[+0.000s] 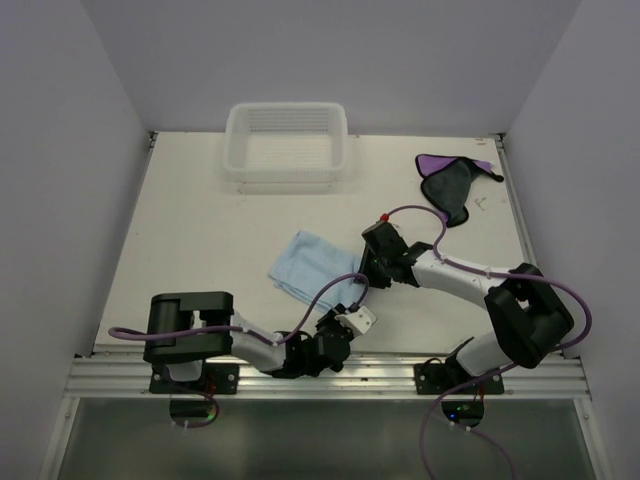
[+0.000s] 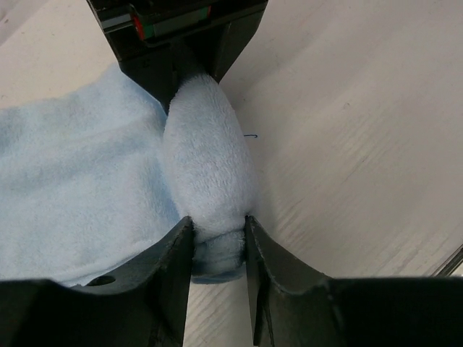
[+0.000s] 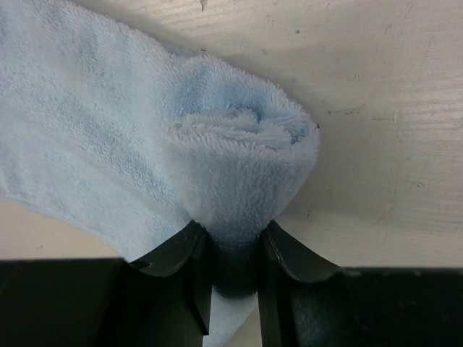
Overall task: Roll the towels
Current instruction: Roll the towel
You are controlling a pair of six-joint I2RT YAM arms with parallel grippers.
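The light blue towel (image 1: 308,264) lies mid-table, its right edge rolled into a thick tube. My left gripper (image 1: 342,322) is shut on the near end of the roll (image 2: 208,166). My right gripper (image 1: 365,270) is shut on the far end of the roll (image 3: 242,155); its black body shows at the top of the left wrist view (image 2: 173,29). The flat part of the towel spreads left of the roll (image 2: 72,188). The purple towel with a dark grey side (image 1: 452,183) lies crumpled at the far right of the table, away from both grippers.
A white basket (image 1: 286,142) stands at the back centre of the table. White walls close in the left, right and back. A metal rail (image 1: 330,375) runs along the near edge by the arm bases.
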